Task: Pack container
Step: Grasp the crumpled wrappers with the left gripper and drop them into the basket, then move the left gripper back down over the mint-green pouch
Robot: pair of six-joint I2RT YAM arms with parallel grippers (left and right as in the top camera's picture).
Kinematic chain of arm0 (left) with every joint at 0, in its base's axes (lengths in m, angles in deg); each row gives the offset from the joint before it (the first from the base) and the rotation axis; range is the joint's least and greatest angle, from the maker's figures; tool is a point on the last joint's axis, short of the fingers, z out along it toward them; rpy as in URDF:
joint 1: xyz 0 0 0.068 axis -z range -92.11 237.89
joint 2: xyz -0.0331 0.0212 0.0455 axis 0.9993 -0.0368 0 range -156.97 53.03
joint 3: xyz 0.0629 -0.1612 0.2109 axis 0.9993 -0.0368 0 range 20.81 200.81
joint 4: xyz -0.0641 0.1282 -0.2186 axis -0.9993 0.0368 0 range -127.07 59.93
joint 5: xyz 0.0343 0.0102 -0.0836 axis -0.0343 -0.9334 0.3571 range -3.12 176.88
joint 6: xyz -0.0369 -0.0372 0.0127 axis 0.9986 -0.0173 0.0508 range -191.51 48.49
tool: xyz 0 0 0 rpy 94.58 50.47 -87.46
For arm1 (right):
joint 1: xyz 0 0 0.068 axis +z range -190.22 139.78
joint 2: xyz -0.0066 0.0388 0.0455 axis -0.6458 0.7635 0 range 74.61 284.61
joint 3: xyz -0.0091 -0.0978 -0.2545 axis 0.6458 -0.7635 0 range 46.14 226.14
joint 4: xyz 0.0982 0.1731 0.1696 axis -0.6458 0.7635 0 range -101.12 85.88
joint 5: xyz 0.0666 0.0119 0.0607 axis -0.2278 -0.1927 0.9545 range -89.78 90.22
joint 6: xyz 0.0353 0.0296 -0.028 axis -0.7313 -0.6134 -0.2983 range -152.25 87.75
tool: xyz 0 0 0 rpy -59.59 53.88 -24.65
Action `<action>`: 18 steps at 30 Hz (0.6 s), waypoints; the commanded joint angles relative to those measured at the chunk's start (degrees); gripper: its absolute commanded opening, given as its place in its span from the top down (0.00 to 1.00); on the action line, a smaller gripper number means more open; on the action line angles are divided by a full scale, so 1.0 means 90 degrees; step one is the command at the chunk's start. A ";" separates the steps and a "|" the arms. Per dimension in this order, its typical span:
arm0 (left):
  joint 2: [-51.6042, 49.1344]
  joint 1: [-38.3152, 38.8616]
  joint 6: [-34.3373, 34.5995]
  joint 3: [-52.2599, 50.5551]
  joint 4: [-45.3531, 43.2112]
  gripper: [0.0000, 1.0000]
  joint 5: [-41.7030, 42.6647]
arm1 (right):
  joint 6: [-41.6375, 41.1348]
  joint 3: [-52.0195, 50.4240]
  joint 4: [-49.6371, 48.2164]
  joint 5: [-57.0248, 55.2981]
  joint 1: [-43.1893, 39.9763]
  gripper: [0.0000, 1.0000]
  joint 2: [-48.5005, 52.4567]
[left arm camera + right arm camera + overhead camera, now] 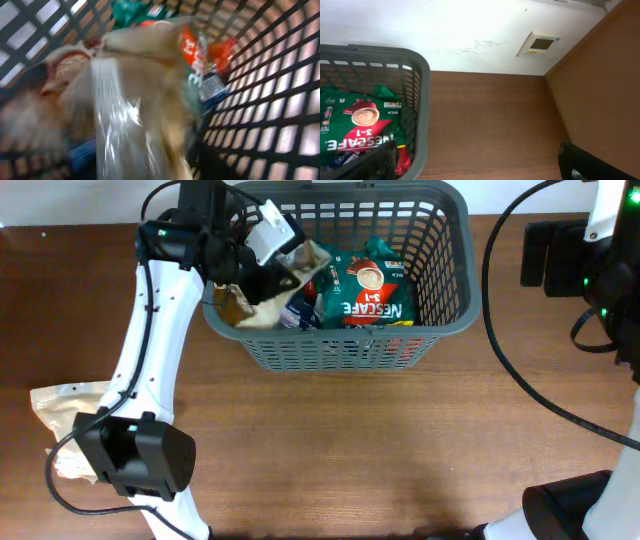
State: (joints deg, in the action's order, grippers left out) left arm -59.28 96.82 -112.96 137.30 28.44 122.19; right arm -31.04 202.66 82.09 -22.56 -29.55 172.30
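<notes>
The dark grey lattice basket (458,270) stands at the back middle of the table. A green Nescafe packet (366,292) and other packets lie inside. My left gripper (278,262) reaches into the basket's left half and is opening to let go of a beige packet (300,264) above the contents. The left wrist view is blurred and shows this packet (135,100) close up against the basket wall (280,75); the fingers are hidden. My right gripper (482,162) is open and empty over bare table right of the basket (422,100).
Another beige packet (60,408) lies on the table at the far left beside the left arm's base. The right arm (600,250) and its cables hang at the right edge. A white wall runs behind the table.
</notes>
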 commanded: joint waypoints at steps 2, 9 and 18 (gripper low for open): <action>-0.0121 -0.0080 -0.0359 0.0063 -0.0233 0.01 -0.0551 | -0.0097 0.0015 -0.0022 0.0204 -0.0022 0.01 -0.0024; 0.0000 -0.0306 0.0780 0.0124 -0.1756 0.29 -0.1110 | -0.0097 0.0015 -0.0022 0.0202 -0.0022 0.01 -0.0024; 0.0277 -0.2409 0.3155 0.0488 -0.2305 0.19 -0.3946 | -0.0092 0.0015 -0.0027 0.0233 -0.0022 0.01 -0.0024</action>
State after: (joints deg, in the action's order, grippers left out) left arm -59.24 82.09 -92.39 140.27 5.91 95.79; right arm -31.06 202.66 82.07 -21.25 -29.55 172.28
